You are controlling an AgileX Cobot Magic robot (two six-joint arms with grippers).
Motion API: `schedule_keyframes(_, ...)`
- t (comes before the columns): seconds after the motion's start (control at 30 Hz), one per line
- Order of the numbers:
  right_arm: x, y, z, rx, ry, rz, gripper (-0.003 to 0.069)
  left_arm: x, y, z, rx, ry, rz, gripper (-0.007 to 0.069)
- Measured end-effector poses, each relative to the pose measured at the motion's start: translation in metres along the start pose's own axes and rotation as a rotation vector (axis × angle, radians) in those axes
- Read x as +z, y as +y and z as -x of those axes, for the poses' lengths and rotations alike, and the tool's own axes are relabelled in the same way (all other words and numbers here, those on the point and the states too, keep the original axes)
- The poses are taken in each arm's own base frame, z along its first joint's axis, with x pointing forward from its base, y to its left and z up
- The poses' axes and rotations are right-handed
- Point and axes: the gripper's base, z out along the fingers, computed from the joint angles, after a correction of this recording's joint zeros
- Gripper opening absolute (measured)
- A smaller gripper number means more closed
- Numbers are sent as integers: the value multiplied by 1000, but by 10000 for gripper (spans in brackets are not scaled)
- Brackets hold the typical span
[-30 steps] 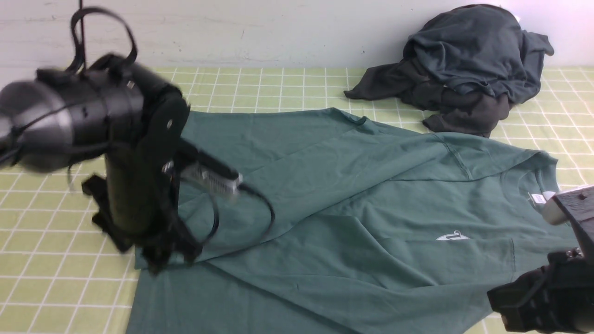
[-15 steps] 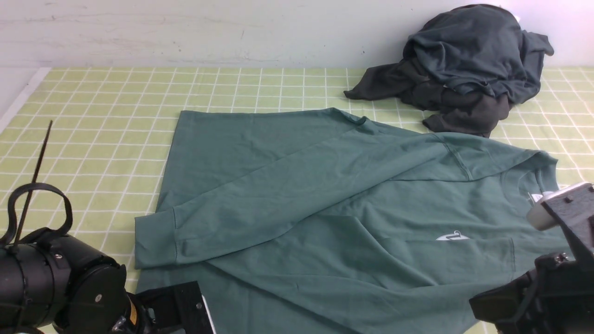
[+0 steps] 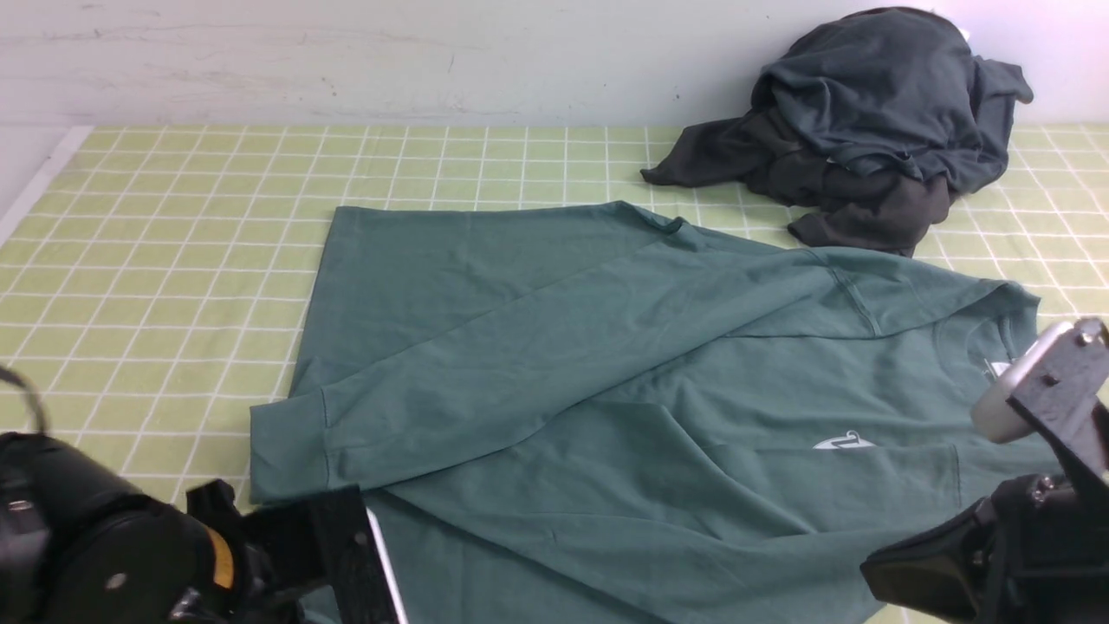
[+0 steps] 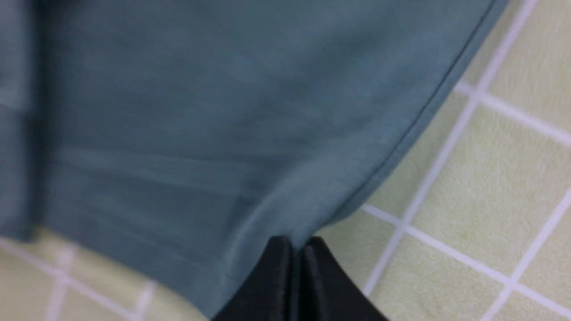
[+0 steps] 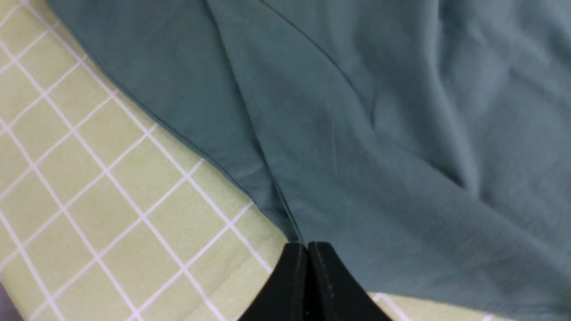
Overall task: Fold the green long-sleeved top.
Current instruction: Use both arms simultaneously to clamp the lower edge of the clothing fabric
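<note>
While the yellow-green checked mat covers the whole table before you, the green long-sleeved top lies spread flat over its middle and right part, collar toward the right and hem toward the left. At the far right, against the wall, a pile of dark clothes sits just beside the top's far shoulder. One sleeve lies folded slantwise across the body, its cuff resting at the left edge. You see both arms low at the near edge of the front view, one at each corner. Your left gripper has its two black fingers pressed together on the top's edge near the hem, where the cloth gathers into a small ridge running to the tips. Your right gripper is likewise closed tight, but holds nothing, hovering above the top's near edge. On the chest sits a small white logo, and a white label shows inside the collar.
</note>
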Motion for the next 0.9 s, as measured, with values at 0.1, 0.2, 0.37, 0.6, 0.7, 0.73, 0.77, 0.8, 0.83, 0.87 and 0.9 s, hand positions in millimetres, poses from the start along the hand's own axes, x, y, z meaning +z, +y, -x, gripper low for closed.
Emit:
schedule_keyframes(0.1, -6, -3, 10, -91, -11, -30, -2, -23, 1, 0, -50, -70, 56, -1)
schedule_keyframes(0.2, -9, -11, 19, -181, 27, -84, 34, -36, 1, 0, -138, -118, 86, -1)
schedule_keyframes(0.37, 13, -42, 7, -394, 307, -172, 192, -41, -1, -3, -316, -126, 77, -1)
schedule_keyframes(0.6, 63, -74, -11, -619, 520, -103, 335, -42, -1, -3, -346, -124, 73, -1)
schedule_keyframes(0.7, 80, -84, -17, -757, 558, -72, 326, -43, 0, -2, -347, -124, 74, -1)
schedule_keyframes(0.73, 85, -86, -19, -788, 567, -65, 316, -43, 0, -2, -347, -124, 74, -1)
schedule_keyframes(0.77, 85, -87, -19, -797, 570, -64, 313, -43, 0, -2, -347, -122, 73, -1)
schedule_keyframes(0.8, 89, -90, -20, -828, 571, -66, 290, -43, 0, -3, -347, -118, 71, -1)
schedule_keyframes(0.83, 92, -92, -19, -845, 562, -78, 253, -43, -1, -3, -349, -118, 70, -1)
schedule_keyframes(0.87, 93, -93, -18, -850, 548, -96, 207, -43, -1, -2, -351, -119, 69, -1)
schedule_keyframes(0.9, 93, -93, -17, -843, 540, -103, 185, -43, -1, -2, -354, -120, 68, -1)
